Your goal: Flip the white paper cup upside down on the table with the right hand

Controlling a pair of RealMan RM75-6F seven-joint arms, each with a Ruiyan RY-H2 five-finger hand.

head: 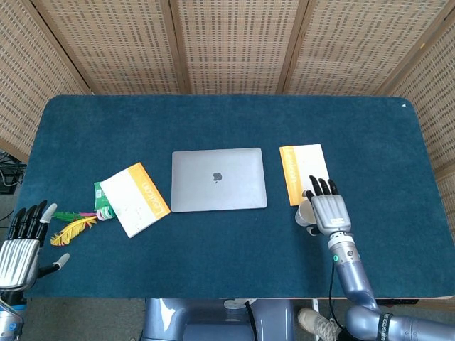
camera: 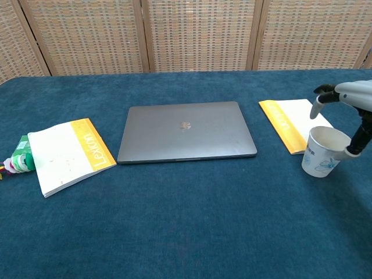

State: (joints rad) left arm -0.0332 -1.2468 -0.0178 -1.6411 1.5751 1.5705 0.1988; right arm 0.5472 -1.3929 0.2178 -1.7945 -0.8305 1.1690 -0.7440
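A blue-carpeted table (head: 213, 270) stands before woven cane screens (head: 234, 42) (wood-framed panels), under even light.

Blue-covered bench (head: 213, 128) seen from above, woven screens (head: 234, 42) behind. Closed grey laptop (head: 218, 179) near the middle. Just right of it, an orange-and-white booklet (head: 304, 172). White paper cup (head: 305, 212) upright just below that booklet, partly covered by the right robot hand (head: 328, 213), palm down, fingers reaching over the rim. Whether touching or only hovering: cannot tell. Left of the laptop, a second orange-and-white booklet (head: 135, 198), tilted, beside a green item (head: 103, 199) and a yellow feather (head: 72, 229). Left robot hand (head: 18, 250) at the lower left corner, over the bench edge, fingers spread, holding nothing.
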